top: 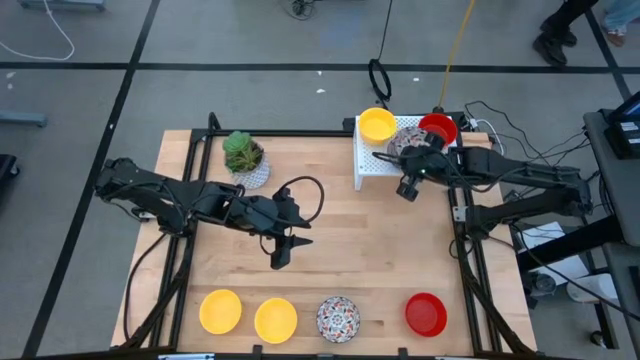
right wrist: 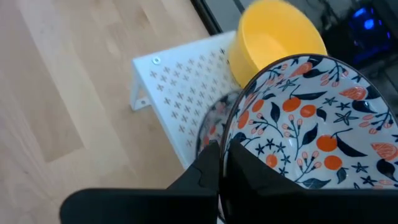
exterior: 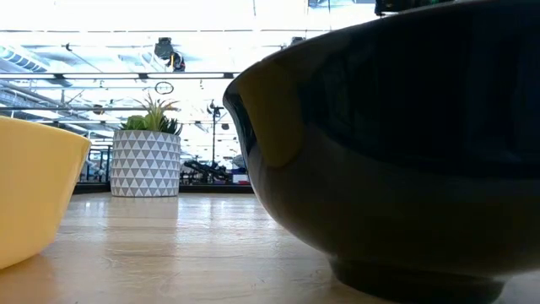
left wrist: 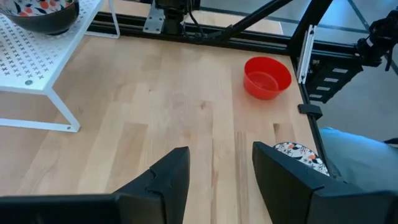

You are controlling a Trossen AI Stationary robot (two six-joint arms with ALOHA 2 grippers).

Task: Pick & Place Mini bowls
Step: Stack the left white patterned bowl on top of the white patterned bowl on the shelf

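A white perforated rack at the table's far right carries a yellow bowl, a red bowl and a patterned bowl. My right gripper is over the rack and shut on the patterned bowl. Along the near edge, two yellow bowls, a patterned bowl and a red bowl rest on their bases. My left gripper hovers open above the table's middle, touching nothing; its wrist view shows the gripper over bare wood. My right gripper pinches the patterned bowl's rim on the side toward the table's middle, one finger inside the bowl and one finger outside. The bowl stays upright over the rack. Whether its foot rests on the rack, I cannot tell.
A white triangle-patterned pot with a green plant stands at the far left of the table. Black frame rails run along both table sides. Bare wood lies between the rack and the near row. In the low view a dark bowl fills the foreground.
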